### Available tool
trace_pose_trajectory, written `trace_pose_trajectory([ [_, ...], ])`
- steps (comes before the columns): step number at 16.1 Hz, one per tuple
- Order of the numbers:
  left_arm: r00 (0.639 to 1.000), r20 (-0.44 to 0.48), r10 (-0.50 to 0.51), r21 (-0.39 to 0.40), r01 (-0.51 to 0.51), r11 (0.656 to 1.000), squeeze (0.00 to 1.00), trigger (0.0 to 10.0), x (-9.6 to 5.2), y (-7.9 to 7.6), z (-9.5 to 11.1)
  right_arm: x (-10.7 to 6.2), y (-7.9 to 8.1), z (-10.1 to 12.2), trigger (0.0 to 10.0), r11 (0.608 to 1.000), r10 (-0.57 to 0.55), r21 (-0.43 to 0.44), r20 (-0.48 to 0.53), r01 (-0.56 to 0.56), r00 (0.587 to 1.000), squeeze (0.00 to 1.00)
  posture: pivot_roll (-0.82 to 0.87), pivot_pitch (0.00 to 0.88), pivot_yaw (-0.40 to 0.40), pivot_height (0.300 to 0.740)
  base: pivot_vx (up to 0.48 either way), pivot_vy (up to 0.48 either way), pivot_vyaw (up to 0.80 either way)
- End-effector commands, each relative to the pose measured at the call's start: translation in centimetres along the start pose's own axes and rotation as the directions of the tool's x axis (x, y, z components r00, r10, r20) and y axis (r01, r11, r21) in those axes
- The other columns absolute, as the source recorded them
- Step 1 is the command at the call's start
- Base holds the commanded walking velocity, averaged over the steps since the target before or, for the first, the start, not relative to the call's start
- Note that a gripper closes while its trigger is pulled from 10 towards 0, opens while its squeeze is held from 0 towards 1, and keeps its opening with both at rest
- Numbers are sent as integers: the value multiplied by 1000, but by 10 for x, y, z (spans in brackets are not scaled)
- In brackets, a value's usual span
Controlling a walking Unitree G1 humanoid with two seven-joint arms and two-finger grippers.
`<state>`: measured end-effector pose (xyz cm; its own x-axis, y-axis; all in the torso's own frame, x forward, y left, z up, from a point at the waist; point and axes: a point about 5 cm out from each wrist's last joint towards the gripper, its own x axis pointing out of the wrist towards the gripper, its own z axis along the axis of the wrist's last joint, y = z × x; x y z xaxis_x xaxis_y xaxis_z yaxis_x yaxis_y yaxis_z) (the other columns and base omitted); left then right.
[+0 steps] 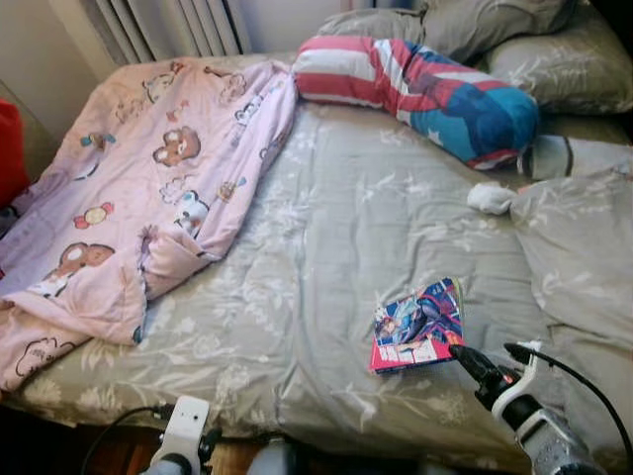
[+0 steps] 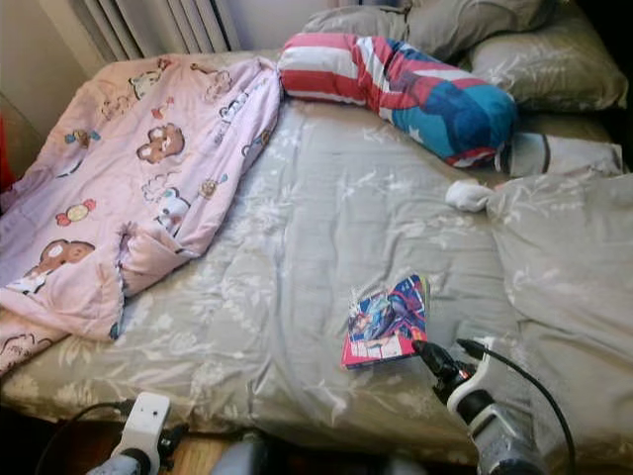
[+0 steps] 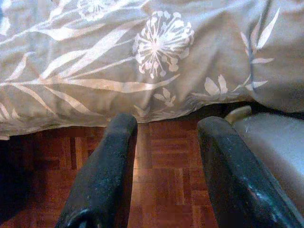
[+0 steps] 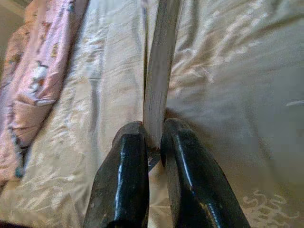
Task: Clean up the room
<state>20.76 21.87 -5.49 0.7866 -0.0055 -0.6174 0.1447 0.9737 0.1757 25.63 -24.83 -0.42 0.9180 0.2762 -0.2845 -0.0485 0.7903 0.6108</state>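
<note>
Right gripper clamps the comic book's near edge above the grey bedspread; left gripper open, high above the floor.

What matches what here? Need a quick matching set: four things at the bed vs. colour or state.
1 comic book
2 blanket
3 bolster pillow
4 left gripper

a pink with cartoon bears
b open, above the wood floor
c pinched by the right gripper
d red, white and blue

Pairs: 1-c, 2-a, 3-d, 4-b
</note>
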Motion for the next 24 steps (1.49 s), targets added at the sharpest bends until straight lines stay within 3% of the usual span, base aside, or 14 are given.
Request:
trace_pose_trajectory([
  [1, 999, -51, -1, 15, 2, 1000, 0, 10000, -6, 4, -14, 1, -1, 2, 10000, 999, -36, 8, 42, 35, 998, 0, 121, 220, 120, 636, 0, 0, 0],
  [4, 999, -51, -4, 21, 5, 1000, 0, 10000, -8, 5, -16, 5, 2, 5, 10000, 999, -48, -14, 37, 48, 998, 0, 129, 235, 126, 636, 0, 0, 0],
  [5, 999, -51, -5, 23, 6, 1000, 0, 10000, -8, 5, -17, 5, -1, 5, 10000, 994, -97, -49, 18, 98, 995, 0, 131, 239, 128, 636, 0, 0, 0],
  [8, 998, -60, -9, 28, 10, 1000, 0, 10000, -11, 6, -22, 6, -7, 12, 10000, 965, -229, -129, 20, 230, 973, 0, 135, 251, 129, 636, 0, 0, 0],
  [15, 998, -56, -14, 30, 16, 999, 0, 10000, -11, 4, -22, -2, -21, 18, 10000, 896, -407, -171, 56, 410, 912, 12, 136, 252, 127, 636, 0, 0, 0],
  [16, 998, -56, -14, 30, 16, 999, 0, 10000, -11, 4, -22, -2, -21, 18, 10000, 896, -407, -171, 56, 410, 912, 671, 134, 251, 126, 636, 0, 0, 0],
  [17, 998, -55, -15, 30, 16, 999, 0, 10000, -11, 4, -21, -3, -21, 19, 10000, 892, -415, -170, 59, 419, 908, 784, 133, 250, 125, 636, 0, 0, 0],
  [21, 998, -54, -15, 25, 16, 1000, 0, 10000, -9, 2, -19, -8, -26, 14, 10000, 879, -452, -131, 71, 458, 889, 812, 128, 244, 120, 636, 0, 0, 0],
  [22, 999, -52, -15, 22, 16, 1000, 0, 10000, -8, 1, -18, -11, -28, 12, 10000, 871, -468, -126, 84, 475, 880, 769, 127, 241, 117, 636, 0, 0, 0],
  [23, 999, -51, -14, 22, 15, 1000, 0, 10000, -8, 1, -17, -13, -29, 13, 10000, 871, -471, -106, 103, 480, 876, 333, 127, 238, 116, 636, 0, 0, 0],
  [24, 999, -50, -14, 20, 15, 1000, 0, 10000, -8, 0, -17, -14, -30, 14, 10000, 871, -470, -96, 126, 483, 873, 0, 126, 236, 115, 636, 0, 0, 0],
])
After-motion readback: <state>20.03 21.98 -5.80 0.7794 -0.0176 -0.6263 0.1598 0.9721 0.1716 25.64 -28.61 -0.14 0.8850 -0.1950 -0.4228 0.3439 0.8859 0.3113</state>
